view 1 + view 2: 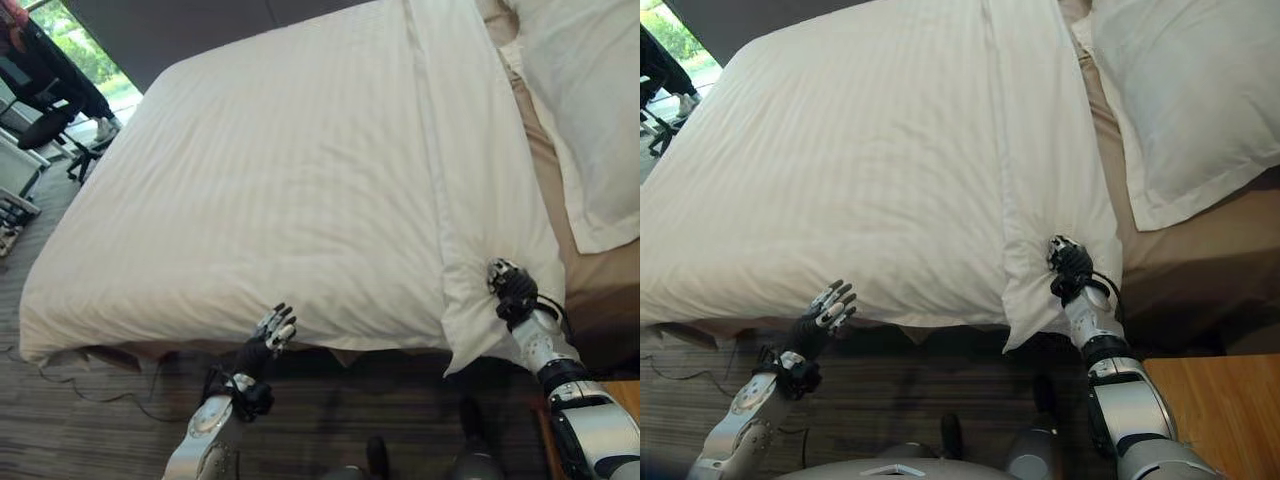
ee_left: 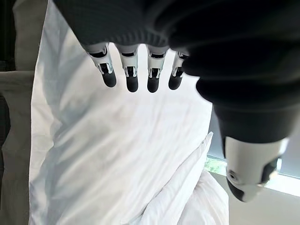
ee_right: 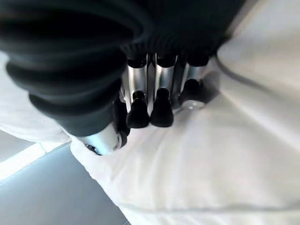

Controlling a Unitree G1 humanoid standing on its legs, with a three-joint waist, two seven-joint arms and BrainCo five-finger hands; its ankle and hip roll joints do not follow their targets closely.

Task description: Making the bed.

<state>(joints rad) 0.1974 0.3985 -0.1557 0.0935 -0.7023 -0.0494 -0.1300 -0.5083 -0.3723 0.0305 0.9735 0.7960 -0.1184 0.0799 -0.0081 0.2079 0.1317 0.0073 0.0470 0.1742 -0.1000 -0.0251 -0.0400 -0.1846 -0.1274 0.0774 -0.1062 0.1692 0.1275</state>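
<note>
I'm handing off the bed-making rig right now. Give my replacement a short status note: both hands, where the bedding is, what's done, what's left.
Right hand: shut on the duvet's folded-back top band, at its near corner.
Left hand: open, fingers straight, at the duvet's near edge, gripping nothing.
Duvet lies spread over the bed, mostly smooth. The pillow sits at the head end on the tan sheet.
Left, probably: straighten the folded band, smooth the near edge, release.

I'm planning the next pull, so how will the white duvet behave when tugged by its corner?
The duvet probably flops: its corner sags over the bed edge where the right hand grips it. It looks puffy, so likely light but bulky.
</note>
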